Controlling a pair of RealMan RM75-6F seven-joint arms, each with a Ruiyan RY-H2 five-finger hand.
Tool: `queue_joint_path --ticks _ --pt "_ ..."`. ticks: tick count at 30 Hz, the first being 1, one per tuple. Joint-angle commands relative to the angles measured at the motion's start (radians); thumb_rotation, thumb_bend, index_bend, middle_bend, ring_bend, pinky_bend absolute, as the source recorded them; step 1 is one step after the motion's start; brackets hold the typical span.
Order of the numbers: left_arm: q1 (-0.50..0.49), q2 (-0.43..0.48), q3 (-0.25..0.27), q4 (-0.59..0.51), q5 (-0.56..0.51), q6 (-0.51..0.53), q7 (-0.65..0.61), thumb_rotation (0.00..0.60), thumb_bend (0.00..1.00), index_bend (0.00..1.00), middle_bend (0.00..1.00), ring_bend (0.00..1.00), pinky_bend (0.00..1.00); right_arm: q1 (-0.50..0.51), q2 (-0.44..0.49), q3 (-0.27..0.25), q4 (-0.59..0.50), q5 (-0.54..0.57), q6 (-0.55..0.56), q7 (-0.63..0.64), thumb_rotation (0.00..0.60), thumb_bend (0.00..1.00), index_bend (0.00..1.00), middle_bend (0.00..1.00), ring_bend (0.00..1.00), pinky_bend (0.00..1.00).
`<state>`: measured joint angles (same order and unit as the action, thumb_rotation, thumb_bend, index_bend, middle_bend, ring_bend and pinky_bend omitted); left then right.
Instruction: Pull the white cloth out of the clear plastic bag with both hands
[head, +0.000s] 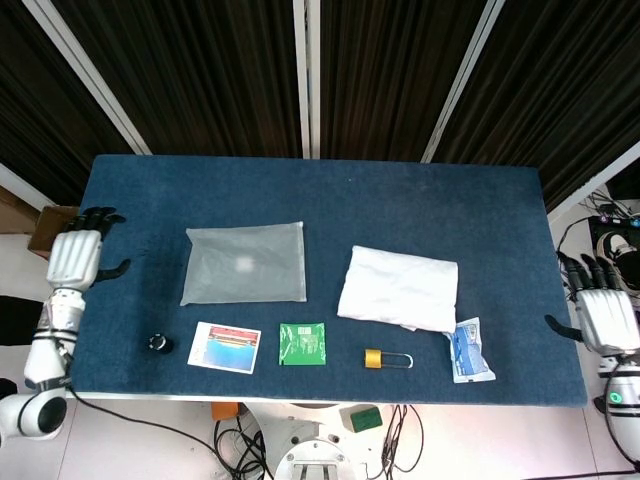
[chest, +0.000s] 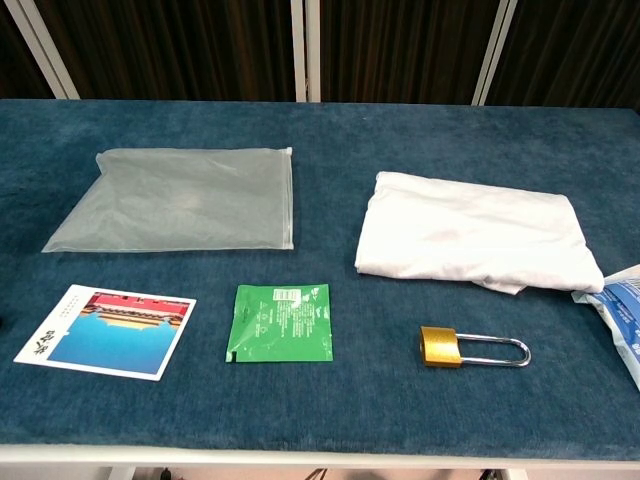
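Fingers spread on my left hand (head: 76, 258) and right hand (head: 605, 316), grasping nothing (both at the table edges); one white cloth (head: 399, 288) lies beside one flat clear plastic bag (head: 245, 263).

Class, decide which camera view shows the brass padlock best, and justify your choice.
The chest view: the padlock lies close to the camera, its gold body and silver shackle distinct on the blue table. The head view shows the padlock only small, from above.

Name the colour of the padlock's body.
Gold, with a silver shackle; the padlock shows best in the chest view.
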<state>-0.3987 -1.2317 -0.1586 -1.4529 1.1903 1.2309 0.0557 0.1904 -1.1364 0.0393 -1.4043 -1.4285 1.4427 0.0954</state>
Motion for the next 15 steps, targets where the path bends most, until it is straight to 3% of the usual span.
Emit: queue_joint_path --ticks 1,9,15 --pt "0.104 0.060 0.066 -0.084 0.075 0.126 0.009 0.600 0.21 0.26 0.15 0.10 0.18 -0.071 0.037 -0.018 -0.015 -0.030 0.070 0.127 0.600 0.18 0.12 0.22 0.10 0.17" --pt "0.278 0.074 0.179 -0.149 0.237 0.356 0.012 0.600 0.21 0.26 0.15 0.10 0.17 -0.151 0.004 -0.053 0.065 -0.093 0.156 0.236 0.600 0.18 0.12 0.22 0.10 0.17" --pt "0.334 0.070 0.212 -0.139 0.294 0.403 -0.015 0.600 0.21 0.26 0.15 0.10 0.17 -0.169 -0.006 -0.065 0.086 -0.141 0.186 0.253 0.600 0.18 0.12 0.22 0.10 0.17"
